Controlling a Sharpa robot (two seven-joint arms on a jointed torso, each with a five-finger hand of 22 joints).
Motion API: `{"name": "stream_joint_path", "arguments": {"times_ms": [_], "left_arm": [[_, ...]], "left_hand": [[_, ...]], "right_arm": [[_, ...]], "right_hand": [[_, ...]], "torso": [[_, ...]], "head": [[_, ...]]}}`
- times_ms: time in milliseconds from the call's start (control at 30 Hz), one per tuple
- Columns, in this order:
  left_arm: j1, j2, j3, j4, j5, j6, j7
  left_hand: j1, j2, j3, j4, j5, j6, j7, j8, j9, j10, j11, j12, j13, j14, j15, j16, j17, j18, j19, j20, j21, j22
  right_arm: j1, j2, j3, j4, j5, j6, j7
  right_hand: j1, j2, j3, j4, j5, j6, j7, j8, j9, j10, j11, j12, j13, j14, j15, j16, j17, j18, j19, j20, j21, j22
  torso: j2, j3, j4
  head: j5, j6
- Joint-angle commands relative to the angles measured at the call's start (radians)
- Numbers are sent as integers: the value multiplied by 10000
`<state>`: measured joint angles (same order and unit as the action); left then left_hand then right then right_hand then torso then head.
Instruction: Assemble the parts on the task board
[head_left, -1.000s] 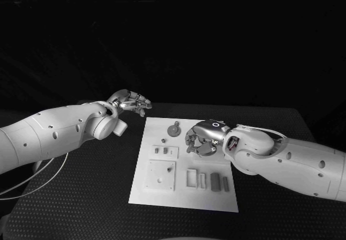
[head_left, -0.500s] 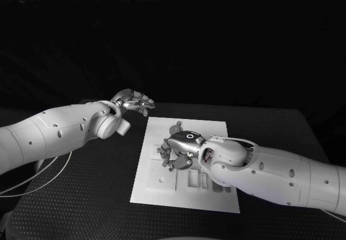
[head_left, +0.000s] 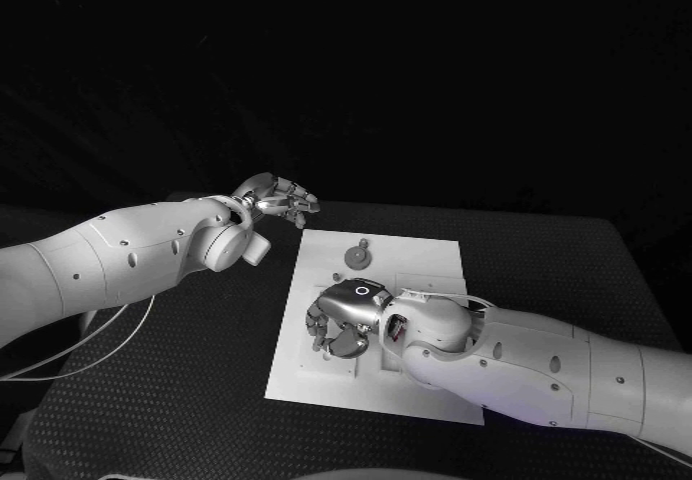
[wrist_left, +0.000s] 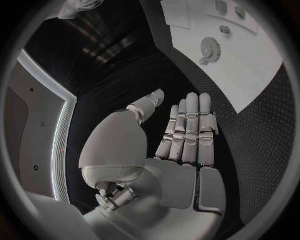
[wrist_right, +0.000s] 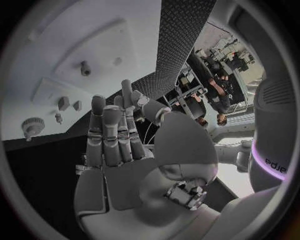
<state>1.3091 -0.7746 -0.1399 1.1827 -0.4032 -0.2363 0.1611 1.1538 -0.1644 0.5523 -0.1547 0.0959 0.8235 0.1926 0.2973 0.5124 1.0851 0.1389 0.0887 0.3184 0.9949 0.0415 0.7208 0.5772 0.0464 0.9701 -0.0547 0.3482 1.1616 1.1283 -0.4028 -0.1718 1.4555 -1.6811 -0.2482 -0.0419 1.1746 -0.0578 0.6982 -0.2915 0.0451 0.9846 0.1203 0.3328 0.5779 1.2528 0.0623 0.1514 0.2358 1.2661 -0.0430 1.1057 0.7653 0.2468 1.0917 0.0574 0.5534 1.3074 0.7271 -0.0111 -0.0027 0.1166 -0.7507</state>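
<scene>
The white task board (head_left: 418, 262) lies in the middle of the black table. A round gear part (head_left: 356, 257) sits near its far edge. My right hand (head_left: 340, 322) hovers over the board's left middle and hides the parts beneath it. In the right wrist view this hand (wrist_right: 115, 145) holds nothing, fingers bent, with the board (wrist_right: 119, 35), a small peg (wrist_right: 85, 68), two small pieces (wrist_right: 64, 103) and the gear (wrist_right: 32, 125) beyond them. My left hand (head_left: 281, 200) is off the board's far left corner; its fingers (wrist_left: 187, 135) are straight and hold nothing, with the gear (wrist_left: 210, 49) ahead.
Black textured table (head_left: 188, 380) surrounds the board on all sides. My right forearm (head_left: 534, 365) lies across the board's near right part. A thin cable (head_left: 87, 345) trails below my left arm at the table's left.
My right hand has swept across the board from its right middle to its left middle and a little nearer. My left hand has stayed at the far left corner.
</scene>
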Motion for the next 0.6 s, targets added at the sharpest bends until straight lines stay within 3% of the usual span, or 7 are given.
{"name": "stream_joint_path", "arguments": {"times_ms": [33, 433, 600], "left_arm": [[13, 21, 6, 15, 64, 109, 145], [13, 29, 6, 13, 67, 119, 143], [13, 41, 6, 5, 67, 124, 144]], "left_hand": [[-42, 20, -8, 77, 40, -68, 4, 35, -16, 5, 21, 51, 3, 49, -8, -51, 16, 116, 8, -36, -35, 15], [-42, 21, -12, 80, 40, -71, 4, 40, -21, 4, 21, 51, 3, 50, -8, -59, 27, 116, 10, -36, -41, 20], [-42, 23, -13, 82, 40, -72, 4, 43, -23, 3, 21, 52, 2, 50, -8, -63, 32, 115, 11, -36, -44, 22]], "right_arm": [[-49, 61, -30, -68, -319, 129, -71], [-149, 181, -172, -230, -337, 273, -49], [-184, 187, -178, -328, -388, 357, -103]], "right_hand": [[40, 62, 70, 16, 21, 77, 10, 52, 18, 49, -7, 25, 92, -26, -70, 24, -15, 150, 58, 21, 40, 218], [37, 66, 76, 14, 21, 72, 11, 51, 24, 46, -6, 21, 100, -27, -69, 24, -15, 150, 55, 20, 44, 219], [34, 69, 78, 14, 21, 70, 12, 50, 27, 45, -6, 19, 104, -29, -69, 24, -15, 150, 52, 20, 45, 219]], "torso": [[-7, 8, -25], [-4, 13, -32], [-3, 22, -28]], "head": [[45, -36], [56, -86], [68, -123]]}}
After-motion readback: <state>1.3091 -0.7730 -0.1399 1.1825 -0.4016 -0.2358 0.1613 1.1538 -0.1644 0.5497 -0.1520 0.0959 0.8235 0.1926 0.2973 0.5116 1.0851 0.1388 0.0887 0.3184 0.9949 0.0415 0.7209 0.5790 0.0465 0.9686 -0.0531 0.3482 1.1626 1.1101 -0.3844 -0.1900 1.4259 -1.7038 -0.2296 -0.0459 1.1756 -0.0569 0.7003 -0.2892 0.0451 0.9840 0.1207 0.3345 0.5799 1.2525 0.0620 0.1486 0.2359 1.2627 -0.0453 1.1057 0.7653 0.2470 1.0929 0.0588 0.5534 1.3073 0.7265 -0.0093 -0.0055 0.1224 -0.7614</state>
